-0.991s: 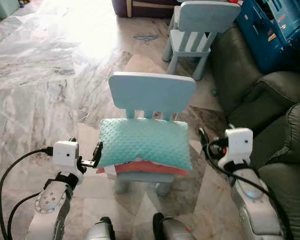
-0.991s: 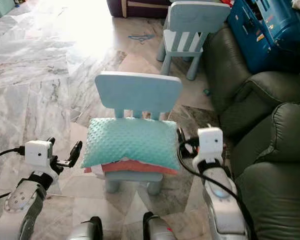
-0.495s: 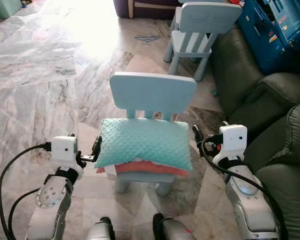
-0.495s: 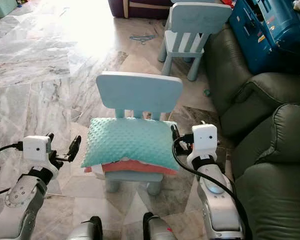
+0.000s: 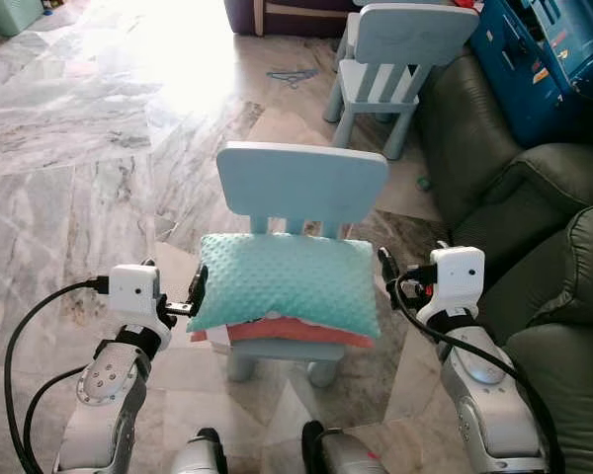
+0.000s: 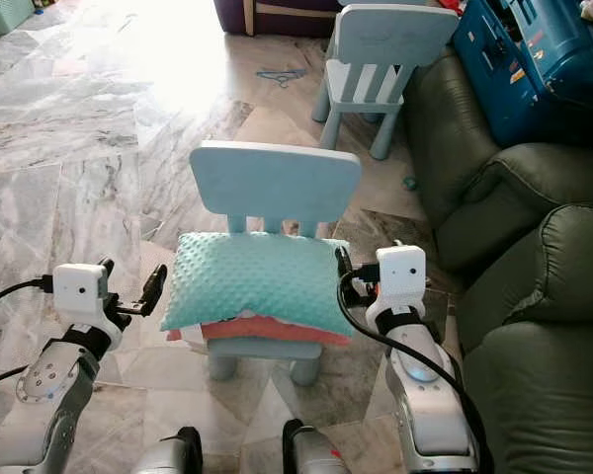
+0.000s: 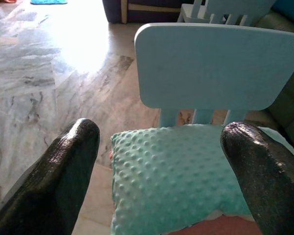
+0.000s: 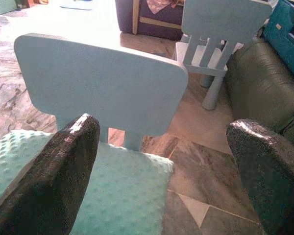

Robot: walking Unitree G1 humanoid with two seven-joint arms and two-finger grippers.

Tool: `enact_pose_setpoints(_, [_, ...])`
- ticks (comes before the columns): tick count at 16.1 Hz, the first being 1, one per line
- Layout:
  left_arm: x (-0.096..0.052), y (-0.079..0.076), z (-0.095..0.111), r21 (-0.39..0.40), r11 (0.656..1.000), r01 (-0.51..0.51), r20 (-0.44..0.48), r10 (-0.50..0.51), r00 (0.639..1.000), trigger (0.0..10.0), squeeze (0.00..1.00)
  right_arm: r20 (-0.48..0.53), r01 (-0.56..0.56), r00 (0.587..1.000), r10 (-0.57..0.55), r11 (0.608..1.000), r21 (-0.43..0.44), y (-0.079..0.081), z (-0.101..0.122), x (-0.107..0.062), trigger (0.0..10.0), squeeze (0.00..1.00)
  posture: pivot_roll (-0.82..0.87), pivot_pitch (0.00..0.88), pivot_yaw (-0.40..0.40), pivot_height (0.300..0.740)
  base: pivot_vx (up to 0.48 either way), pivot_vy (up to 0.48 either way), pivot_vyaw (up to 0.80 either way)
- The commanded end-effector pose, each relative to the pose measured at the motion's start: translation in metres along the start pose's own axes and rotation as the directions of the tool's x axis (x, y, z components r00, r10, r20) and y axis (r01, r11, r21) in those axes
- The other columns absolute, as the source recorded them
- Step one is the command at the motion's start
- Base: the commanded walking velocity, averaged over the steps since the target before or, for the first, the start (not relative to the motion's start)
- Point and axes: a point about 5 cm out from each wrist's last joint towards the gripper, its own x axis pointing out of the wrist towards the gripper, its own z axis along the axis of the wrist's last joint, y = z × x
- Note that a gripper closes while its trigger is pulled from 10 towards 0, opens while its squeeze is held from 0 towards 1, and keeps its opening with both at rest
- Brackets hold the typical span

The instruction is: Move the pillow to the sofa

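Note:
A teal dotted pillow point(image 5: 287, 281) lies on a coral cushion point(image 5: 277, 331) on the seat of a small light-blue chair point(image 5: 301, 183). My left gripper point(image 5: 178, 291) is open at the pillow's left end, its inner finger close against the edge. My right gripper point(image 5: 410, 259) is open just off the pillow's right end. In the left wrist view the pillow point(image 7: 181, 181) and the chair back point(image 7: 215, 63) sit between the two black fingers point(image 7: 63, 171). The right wrist view has the pillow's corner point(image 8: 132, 196) beside one finger point(image 8: 54, 176). The dark green sofa point(image 5: 553, 247) stands to the right.
A second light-blue chair point(image 5: 395, 59) stands farther back, near the sofa's arm. A blue crate point(image 5: 544, 59) sits at the back right and dark furniture point(image 5: 287, 15) along the far edge. Marble floor point(image 5: 79, 148) spreads out to the left.
Both grippers have closed in on the pillow's ends: the left one moved right and up, the right one moved left toward the chair. The pillow has not moved.

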Motion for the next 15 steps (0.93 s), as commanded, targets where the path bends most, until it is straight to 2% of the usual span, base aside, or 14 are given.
enact_pose_setpoints(1, [-0.0004,-0.0027,-0.0060,-0.001,1.000,0.013,-0.031,-0.013,0.999,10.0,0.00,0.002,0.008,1.000,-0.008,1.000,-0.001,-0.0013,0.0020,-0.0014,10.0,0.00,-0.02,0.243,-0.036,0.740,0.000,0.000,0.00])
enact_pose_setpoints(15, [-0.0023,-0.0062,-0.0074,-0.006,1.000,0.029,-0.038,-0.030,0.999,10.0,0.00,-0.007,0.004,1.000,-0.004,1.000,0.003,0.0011,0.0011,-0.0043,10.0,0.00,-0.02,0.260,-0.037,0.740,0.000,0.000,0.00])
